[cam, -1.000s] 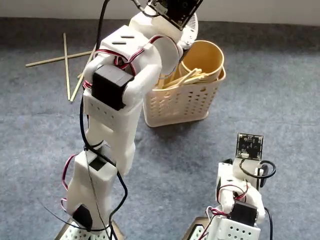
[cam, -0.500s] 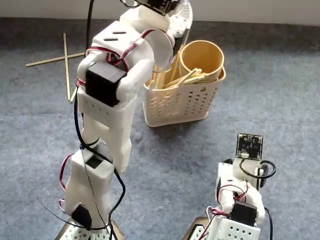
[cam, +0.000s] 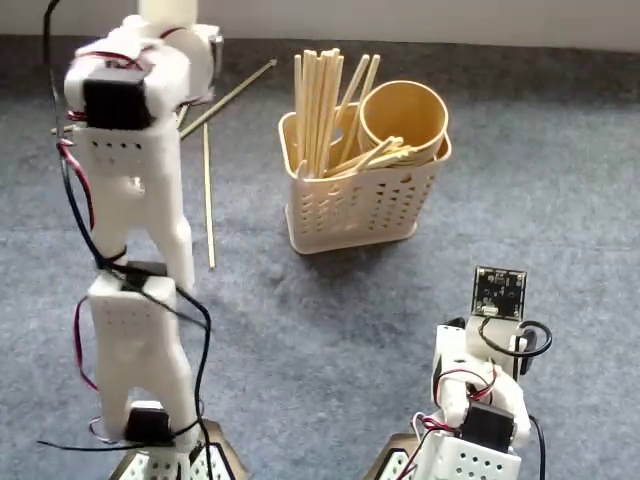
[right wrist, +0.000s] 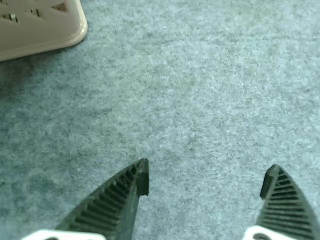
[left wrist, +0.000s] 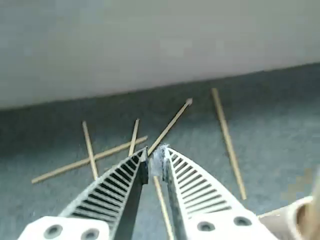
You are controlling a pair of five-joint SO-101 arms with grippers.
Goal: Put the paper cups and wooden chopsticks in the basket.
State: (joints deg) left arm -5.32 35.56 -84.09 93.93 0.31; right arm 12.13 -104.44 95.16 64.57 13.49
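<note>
the basket (cam: 350, 215) stands on the grey bench (cam: 560, 230) close to its far edge, about midway along. a paper cup (cam: 403, 120) sits upright in the basket's right half. a bundle of wooden chopsticks (cam: 318, 100) stands on end in the left half, leaning a little, and a few more lie slanted against the cup's rim.

other chopsticks lie loose on the bench toward the far left corner, left of the basket and apart from it. one long chopstick (cam: 207, 190) lies straight from far to near, and a slanted chopstick (cam: 237, 93) points toward the far edge. in the left wrist view several sticks are scattered by the far edge, two of them crossing (left wrist: 90, 159).

the left arm (cam: 130, 150) rises tall over that far left corner. the left pincer (left wrist: 156, 159) hangs above the scattered sticks with its jaws drawn together, tips almost meeting, and nothing clamped that i can make out.

the right arm (cam: 480, 400) sits folded at the near edge, right side. the right pincer (right wrist: 207, 182) is spread wide and empty over bare bench, with a corner of the basket (right wrist: 45, 27) beyond it.
</note>
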